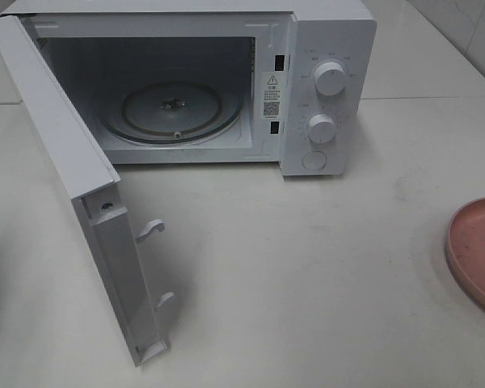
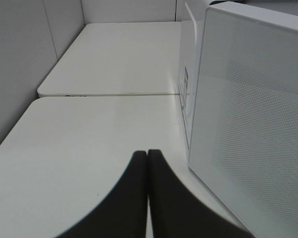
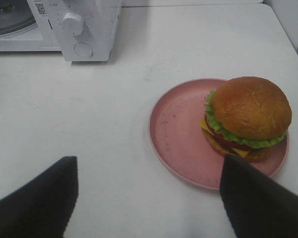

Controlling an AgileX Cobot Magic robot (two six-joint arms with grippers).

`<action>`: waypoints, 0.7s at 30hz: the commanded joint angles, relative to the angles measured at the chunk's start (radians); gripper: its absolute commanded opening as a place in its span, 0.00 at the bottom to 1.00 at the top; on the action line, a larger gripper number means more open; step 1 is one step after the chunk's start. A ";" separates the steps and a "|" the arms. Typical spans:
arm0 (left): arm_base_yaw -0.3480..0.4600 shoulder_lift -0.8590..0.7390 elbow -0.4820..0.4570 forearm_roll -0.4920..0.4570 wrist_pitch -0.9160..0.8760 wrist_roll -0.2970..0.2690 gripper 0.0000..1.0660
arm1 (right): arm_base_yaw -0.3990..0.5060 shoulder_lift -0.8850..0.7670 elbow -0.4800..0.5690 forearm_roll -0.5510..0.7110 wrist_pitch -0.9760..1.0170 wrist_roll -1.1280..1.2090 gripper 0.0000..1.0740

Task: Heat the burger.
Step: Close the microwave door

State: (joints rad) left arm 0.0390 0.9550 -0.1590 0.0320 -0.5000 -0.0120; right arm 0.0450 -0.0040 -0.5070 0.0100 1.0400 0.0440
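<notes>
The burger (image 3: 248,111), with its glossy brown bun, lettuce, cheese and tomato, sits on the far side of a round pink plate (image 3: 179,124) in the right wrist view. My right gripper (image 3: 148,163) hovers open just in front of the plate, one dark finger (image 3: 39,198) on each side, holding nothing. In the high view only the plate's edge (image 1: 477,250) shows at the right, and the burger is out of frame. My left gripper (image 2: 147,153) is shut on nothing, beside the outer face of the microwave's open door. Neither gripper shows in the high view.
The white microwave (image 1: 331,48) stands at the back with its door (image 1: 56,121) swung wide open toward the front left. Its glass turntable (image 1: 174,109) is bare. Two knobs (image 1: 330,78) and a button are on its right panel. White table (image 1: 291,267) lies between microwave and plate.
</notes>
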 commanded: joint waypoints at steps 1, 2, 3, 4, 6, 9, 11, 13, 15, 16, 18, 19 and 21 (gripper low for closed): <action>0.000 0.085 0.002 0.128 -0.100 -0.110 0.00 | -0.008 -0.027 0.003 0.003 -0.003 -0.014 0.71; 0.000 0.107 0.002 0.176 -0.124 -0.135 0.00 | -0.008 -0.027 0.003 0.003 -0.003 -0.014 0.71; 0.000 0.107 0.002 0.176 -0.124 -0.135 0.00 | -0.008 -0.027 0.003 0.003 -0.003 -0.014 0.71; 0.000 0.149 0.002 0.256 -0.187 -0.179 0.00 | -0.008 -0.027 0.003 0.003 -0.003 -0.014 0.71; 0.000 0.198 0.002 0.314 -0.248 -0.211 0.00 | -0.008 -0.027 0.003 0.003 -0.003 -0.014 0.71; -0.010 0.259 -0.002 0.336 -0.317 -0.239 0.00 | -0.008 -0.027 0.003 0.003 -0.003 -0.014 0.71; -0.022 0.278 -0.008 0.336 -0.330 -0.238 0.00 | -0.008 -0.027 0.003 0.003 -0.003 -0.014 0.71; -0.079 0.327 -0.027 0.329 -0.333 -0.231 0.00 | -0.008 -0.027 0.003 0.003 -0.003 -0.014 0.71; -0.121 0.353 -0.039 0.302 -0.335 -0.212 0.00 | -0.008 -0.027 0.003 0.003 -0.003 -0.014 0.71; -0.146 0.366 -0.043 0.278 -0.335 -0.192 0.00 | -0.008 -0.027 0.003 0.003 -0.003 -0.014 0.71; -0.194 0.386 -0.047 0.223 -0.341 -0.151 0.00 | -0.008 -0.027 0.003 0.003 -0.003 -0.014 0.71; -0.239 0.405 -0.047 0.167 -0.362 -0.111 0.00 | -0.008 -0.027 0.003 0.003 -0.003 -0.014 0.71; -0.265 0.415 -0.047 0.132 -0.372 -0.095 0.00 | -0.008 -0.027 0.003 0.003 -0.003 -0.014 0.71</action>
State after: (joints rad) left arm -0.2180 1.3740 -0.1980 0.1920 -0.8500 -0.1210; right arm 0.0450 -0.0040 -0.5070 0.0100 1.0400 0.0440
